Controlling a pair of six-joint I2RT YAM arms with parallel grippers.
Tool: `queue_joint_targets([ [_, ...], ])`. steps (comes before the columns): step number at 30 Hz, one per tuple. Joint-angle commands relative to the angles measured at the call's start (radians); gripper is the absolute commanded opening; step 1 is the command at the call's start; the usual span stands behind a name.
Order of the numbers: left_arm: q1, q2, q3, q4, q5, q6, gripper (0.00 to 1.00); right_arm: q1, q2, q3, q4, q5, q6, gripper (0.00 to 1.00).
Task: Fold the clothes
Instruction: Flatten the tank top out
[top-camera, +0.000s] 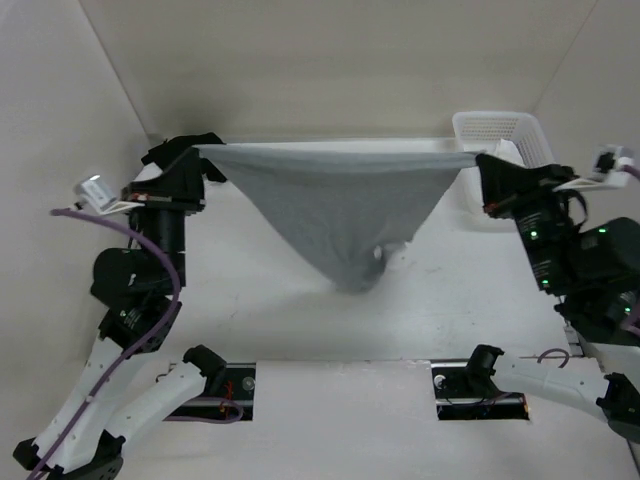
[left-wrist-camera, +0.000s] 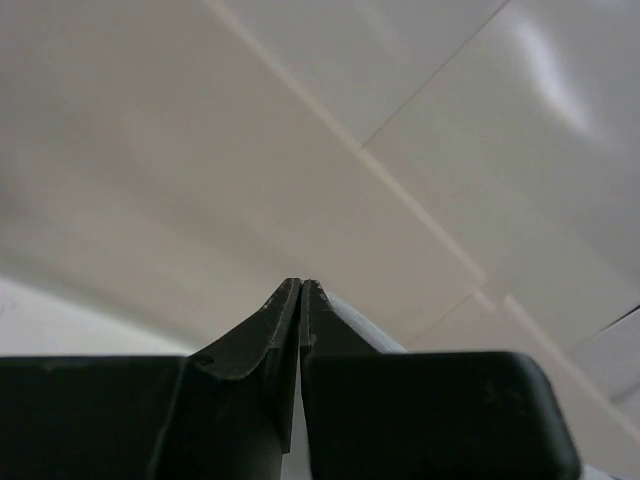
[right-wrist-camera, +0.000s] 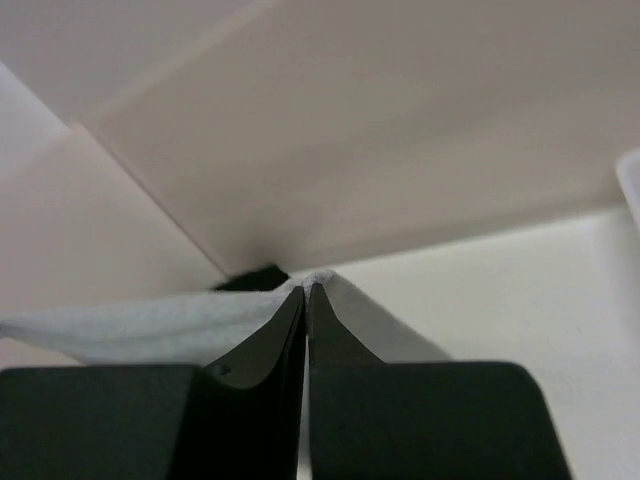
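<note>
Grey knit cloth, the tank top (top-camera: 335, 215) hangs in the air across the far half of the table (top-camera: 330, 335). It is stretched by its top edge between the two arms and sags to a point over the middle; whether that point brushes the surface I cannot tell. The left gripper (top-camera: 202, 157) is pinched tight on one end of the edge near the far left corner. The right gripper (top-camera: 478, 160) is clamped just as narrowly on the other end, close to the white basket (top-camera: 495, 128) at the far right corner. The cloth looks light, limp and a little stretchy — it will droop and bunch wherever it is unsupported, so hems and corners are the sensible places to hold it. No brand, label or writing can be read anywhere.
</note>
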Motion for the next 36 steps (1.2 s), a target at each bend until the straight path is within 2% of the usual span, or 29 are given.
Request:
queue_joint_targets([
  [1, -0.036, 0.035, 0.145, 0.203, -0.121, 0.206, 0.00, 0.086, 0.053, 0.178, 0.023, 0.142, -0.248, 0.04],
  [4, -0.046, 0.081, 0.225, 0.222, -0.129, 0.267, 0.01, 0.093, 0.111, 0.268, 0.078, 0.119, -0.339, 0.04],
  [7, -0.021, 0.132, 0.271, 0.243, -0.147, 0.331, 0.01, 0.051, 0.172, 0.354, 0.092, 0.036, -0.373, 0.04],
  [10, 0.021, 0.176, 0.227, 0.251, -0.155, 0.344, 0.01, -0.112, 0.241, 0.364, 0.096, -0.126, -0.323, 0.04],
  [13, 0.094, 0.294, 0.109, 0.240, -0.137, 0.271, 0.01, -0.343, 0.348, 0.315, 0.101, -0.394, -0.145, 0.04],
  [14, 0.105, 0.308, 0.102, 0.239, -0.132, 0.263, 0.01, -0.368, 0.369, 0.313, 0.104, -0.435, -0.125, 0.03],
  [15, 0.162, 0.372, 0.085, 0.230, -0.099, 0.212, 0.01, -0.441, 0.434, 0.318, 0.115, -0.520, -0.071, 0.03],
  [17, 0.280, 0.492, 0.111, 0.190, 0.008, 0.094, 0.01, -0.514, 0.557, 0.350, 0.130, -0.597, -0.019, 0.03],
  [19, 0.346, 0.569, 0.166, 0.155, 0.076, 0.033, 0.01, -0.546, 0.646, 0.397, 0.133, -0.619, -0.008, 0.03],
  [22, 0.415, 0.729, 0.335, 0.121, 0.168, -0.001, 0.01, -0.589, 0.799, 0.532, 0.106, -0.631, 0.000, 0.03],
  [24, 0.429, 0.805, 0.459, 0.092, 0.184, 0.012, 0.01, -0.606, 0.881, 0.642, 0.078, -0.633, 0.001, 0.03],
  [27, 0.446, 0.891, 0.647, 0.047, 0.208, 0.037, 0.01, -0.618, 1.005, 0.894, -0.018, -0.636, -0.010, 0.03],
  [30, 0.457, 0.902, 0.729, 0.029, 0.227, 0.042, 0.01, -0.618, 1.080, 1.098, -0.097, -0.644, -0.019, 0.03],
  [31, 0.461, 0.884, 0.757, 0.026, 0.237, 0.045, 0.01, -0.614, 1.114, 1.225, -0.133, -0.647, -0.025, 0.03],
  [36, 0.466, 0.780, 0.733, 0.049, 0.253, 0.059, 0.01, -0.608, 1.053, 1.263, -0.140, -0.648, -0.046, 0.03],
])
